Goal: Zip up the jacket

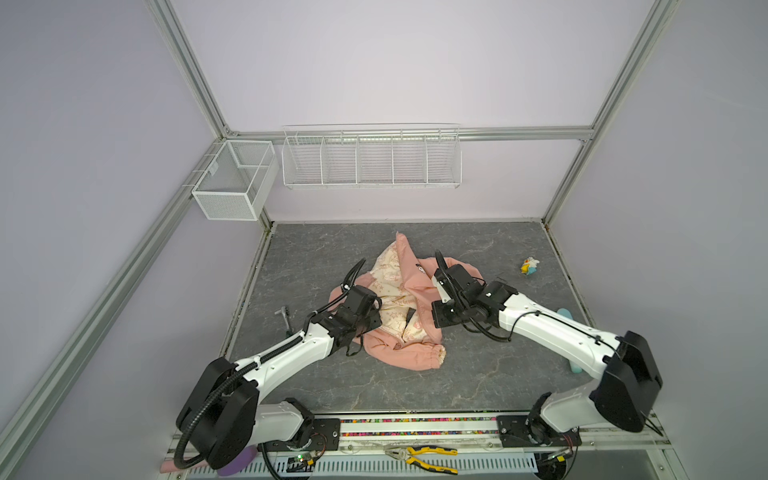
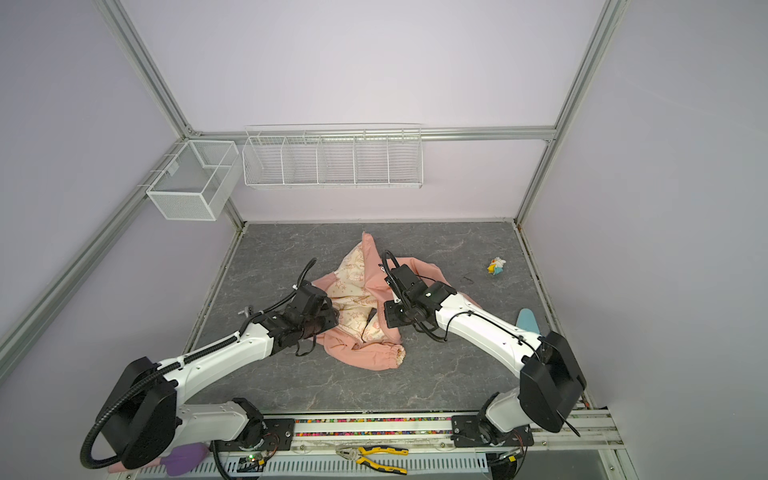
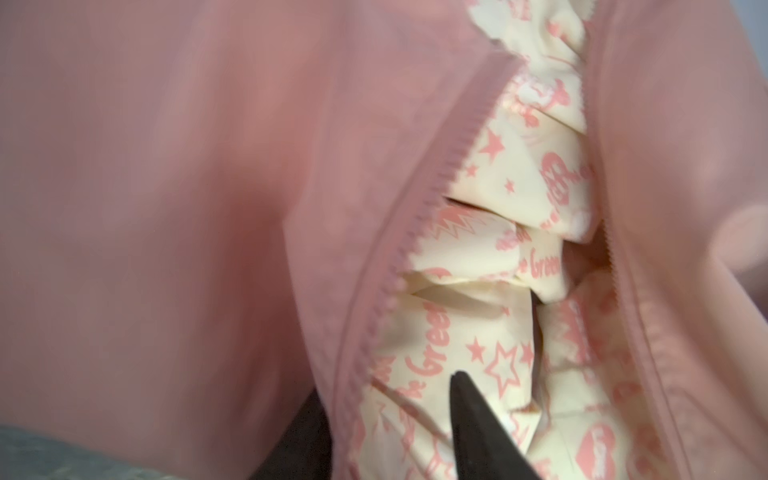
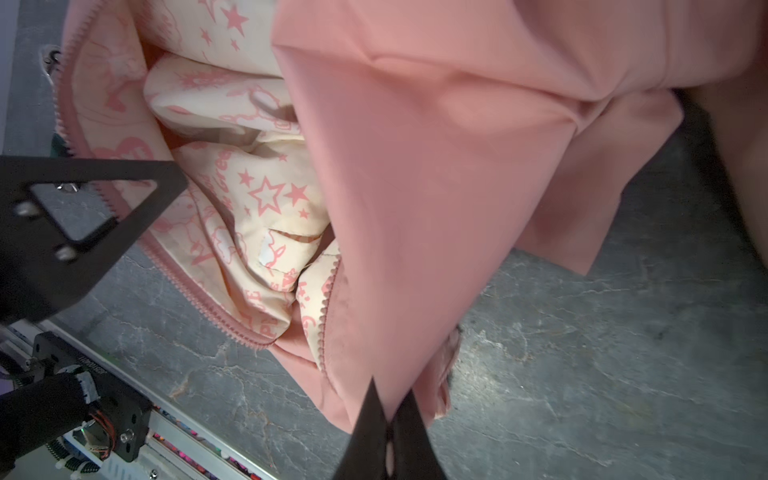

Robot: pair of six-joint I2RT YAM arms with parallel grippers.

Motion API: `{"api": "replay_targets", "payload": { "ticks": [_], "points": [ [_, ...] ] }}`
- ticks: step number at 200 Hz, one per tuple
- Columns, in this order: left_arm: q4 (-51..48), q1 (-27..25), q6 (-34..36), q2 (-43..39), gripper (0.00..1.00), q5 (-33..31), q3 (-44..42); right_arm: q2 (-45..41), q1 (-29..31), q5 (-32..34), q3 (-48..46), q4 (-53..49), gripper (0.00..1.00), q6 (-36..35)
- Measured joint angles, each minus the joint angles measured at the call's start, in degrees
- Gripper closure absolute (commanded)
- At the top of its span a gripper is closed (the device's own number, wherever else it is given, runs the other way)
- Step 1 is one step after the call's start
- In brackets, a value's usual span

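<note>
Unzipped salmon-pink fabric jacket (image 1: 415,286) lies crumpled in the middle of a grey marbled table (image 1: 478,374). The right gripper (image 4: 391,390) pinches its pink front panel; whether the left gripper (image 1: 375,319) is closed is unclear. It looks light and limp, so the stiffer zipper edge (image 3: 449,166) seems the best hold.

In the left wrist view the near side of the jacket (image 3: 166,208) is a pink blur and covers one finger of the left gripper (image 3: 386,419), so how wide its jaws stand cannot be told. The right gripper (image 4: 388,432) is cut off by the picture's edge; only its tips show. In a top view the little toy (image 1: 530,266) is too small to make out, and the right arm (image 2: 478,328) hides part of a blue thing (image 2: 528,322).
</note>
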Motion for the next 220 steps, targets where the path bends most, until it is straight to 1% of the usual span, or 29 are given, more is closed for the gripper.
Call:
{"api": "replay_targets", "payload": {
  "ticks": [13,16,19,64,83,115,142,169,187,220],
  "points": [
    [-0.20,0.17,0.68,1.62,0.95,-0.28,1.01,-2.36,-0.26,1.09,0.63,-1.77,0.93,-0.22],
    [-0.09,0.26,0.11,1.79,0.98,-0.55,1.11,-2.95,-0.44,1.38,0.72,-2.16,0.93,-0.33],
    [-0.15,0.35,1.01,1.97,1.00,-0.39,1.25,-3.48,-0.57,1.57,0.81,-2.56,0.93,-0.39],
    [-0.22,2.54,1.68,2.43,1.00,-0.72,1.64,-10.05,-4.92,4.79,2.95,-10.93,0.93,-2.14],
    [-0.74,3.02,2.25,2.12,1.00,-0.76,1.92,-11.69,-5.99,6.78,5.51,-15.61,0.93,-3.30],
    [-2.16,3.21,3.50,0.35,1.00,-1.01,3.65,-10.56,-6.01,11.43,10.95,-22.60,0.93,-4.74],
    [-3.08,3.91,4.59,-2.14,1.00,-1.14,4.76,-6.97,-5.55,12.96,11.74,-25.07,0.93,-5.57],
    [-4.81,4.83,5.92,-3.43,1.00,-1.16,6.58,-2.51,-3.50,10.93,10.21,-23.26,0.93,-6.43],
    [-6.32,5.25,6.95,-3.96,1.00,-1.05,8.44,0.20,-2.47,6.99,8.85,-20.09,0.92,-6.86],
    [-8.70,5.60,8.85,-4.83,1.00,-0.68,13.00,6.27,-2.01,-0.70,6.86,-11.91,0.83,-7.23]
  ]
}}
